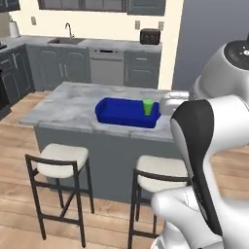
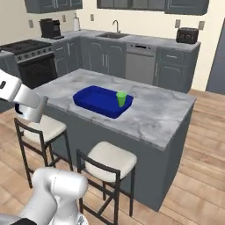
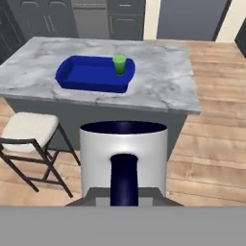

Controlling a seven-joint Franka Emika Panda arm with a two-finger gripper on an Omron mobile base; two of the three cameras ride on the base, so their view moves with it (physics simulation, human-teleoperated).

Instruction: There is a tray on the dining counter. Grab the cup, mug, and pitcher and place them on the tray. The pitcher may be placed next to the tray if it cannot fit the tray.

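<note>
One cup (image 1: 148, 107) upright in tray (image 1: 116, 116); mug (image 3: 123, 156) in fingers (image 3: 124, 190).

Two base views look down from behind, left and right, at the dining counter (image 1: 68, 109); the hand view sits closer.

The tray (image 1: 121, 114) is deep royal blue all over, and the cup (image 1: 148, 107) at its 3 o'clock corner is bright green. The dining counter (image 1: 68, 104) has a white marble top with grey veining above a dark grey base. In the hand view the mug (image 3: 123, 156) is pale grey-white with a dark navy inside and handle (the handle reads almost black). The stools (image 1: 62, 160) at 6 o'clock of the counter have cream seats on dark frames; the floor (image 2: 197, 176) is light wood planks.
</note>
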